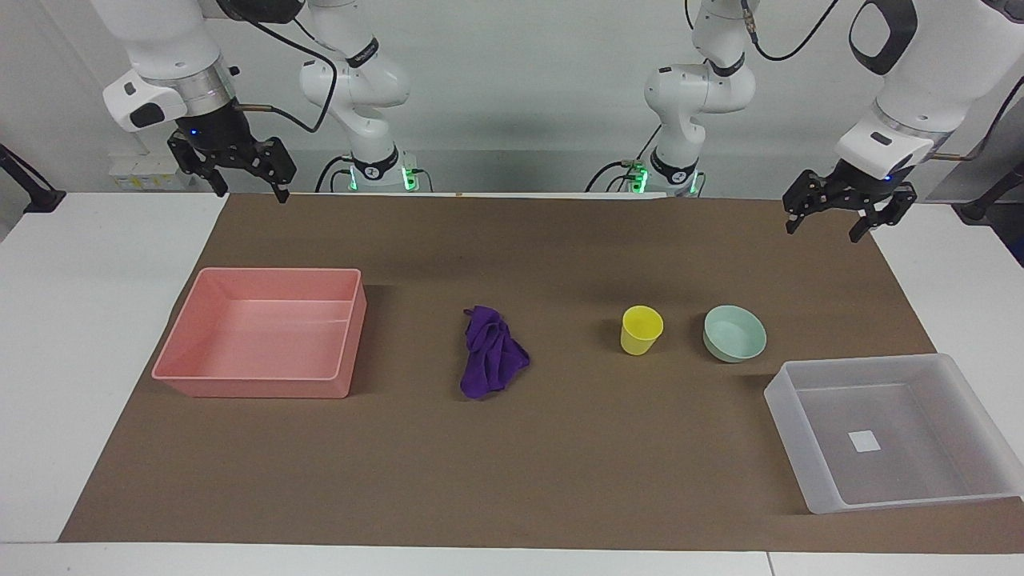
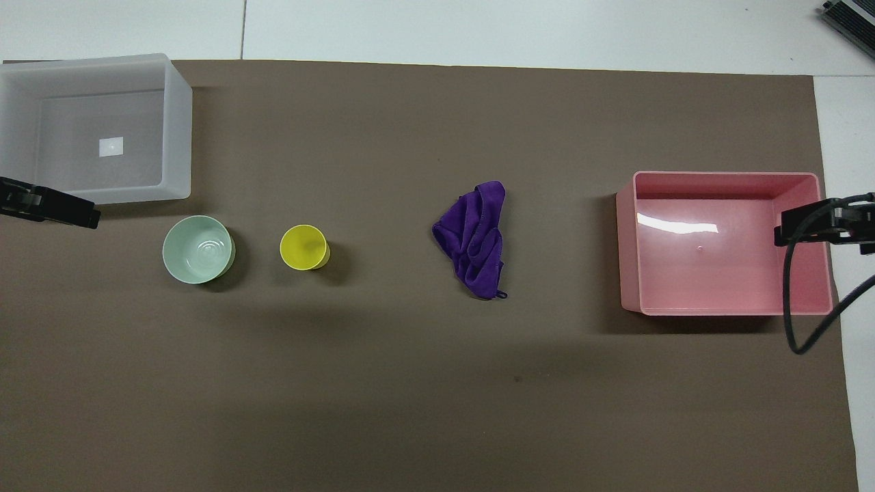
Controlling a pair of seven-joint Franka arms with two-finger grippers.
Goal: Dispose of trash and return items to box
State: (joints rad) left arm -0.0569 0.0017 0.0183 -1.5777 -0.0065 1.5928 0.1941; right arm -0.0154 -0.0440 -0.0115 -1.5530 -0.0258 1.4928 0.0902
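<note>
The purple rag [image 1: 492,364] [image 2: 476,239] lies bunched at the middle of the brown mat. The yellow cup [image 1: 641,330] [image 2: 303,247] stands upright beside the mint-green bowl [image 1: 734,333] [image 2: 197,249], both toward the left arm's end. The translucent box [image 1: 808,448] [image 2: 179,130], white label on its bottom, holds nothing and sits farther from the robots than the bowl. My left gripper [image 1: 824,232] [image 2: 61,208] hangs open and holds nothing, high over the mat's corner at its own end. My right gripper [image 1: 250,194] [image 2: 806,229] hangs open and holds nothing, high at the right arm's end.
A pink rectangular bin [image 1: 352,336] [image 2: 627,246] with nothing in it sits on the mat toward the right arm's end. The brown mat [image 1: 512,480] covers most of the white table.
</note>
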